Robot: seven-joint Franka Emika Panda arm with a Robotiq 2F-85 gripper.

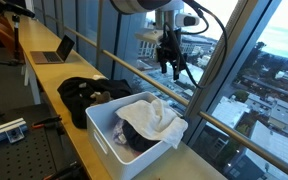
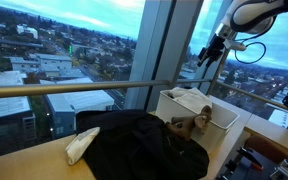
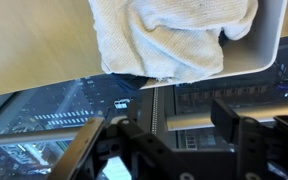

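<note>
A white bin (image 1: 104, 135) on the wooden counter (image 1: 44, 75) is being shown holding dark clothing (image 1: 134, 141) and a rumpled white towel (image 1: 154, 118), which is being draped over the rim nearest the window. The towel is being overhung by the gripper (image 1: 171, 65), pictured high above and well apart from it, its jaws being held wide with nothing between them. A black garment (image 1: 84, 92) is being seen heaped just beside the bin, a laptop (image 1: 56, 52) farther along.
</note>
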